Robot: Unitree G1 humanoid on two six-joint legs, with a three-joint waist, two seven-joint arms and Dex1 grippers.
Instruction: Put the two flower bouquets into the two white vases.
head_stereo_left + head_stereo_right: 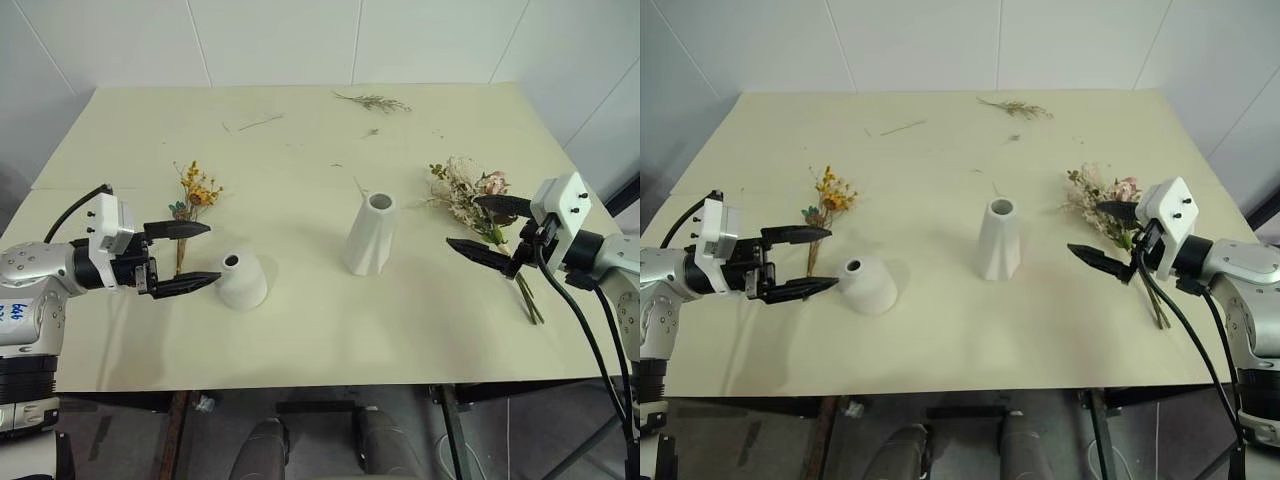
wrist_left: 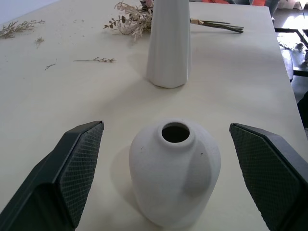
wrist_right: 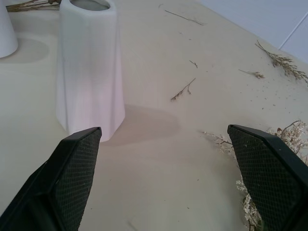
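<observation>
Both bouquets lie flat on the surface [image 1: 300, 340] and both vases stand empty, so nothing is placed yet; the left hand [image 1: 185, 257] hangs released, fingers spread wide, just beside the squat vase [image 1: 241, 280], with the yellow bunch [image 1: 192, 200] lying behind it; the right hand [image 1: 492, 230] is likewise spread and grasps nothing, poised over the rose bunch [image 1: 470, 195], whose stems [image 1: 525, 295] trail toward the surface's near edge.

Risks, as I judge them: the left hand sits so near the squat vase that a careless sweep toward the yellow bunch could knock it over; those thin stems lie flat and may slip a pinch; the rose bunch is bulky, so a grip too near the blooms could crush them or leave it hanging crooked; the tall vase [image 1: 370, 235] tapers to a narrow mouth, and a mis-aimed insertion might tip it.
</observation>
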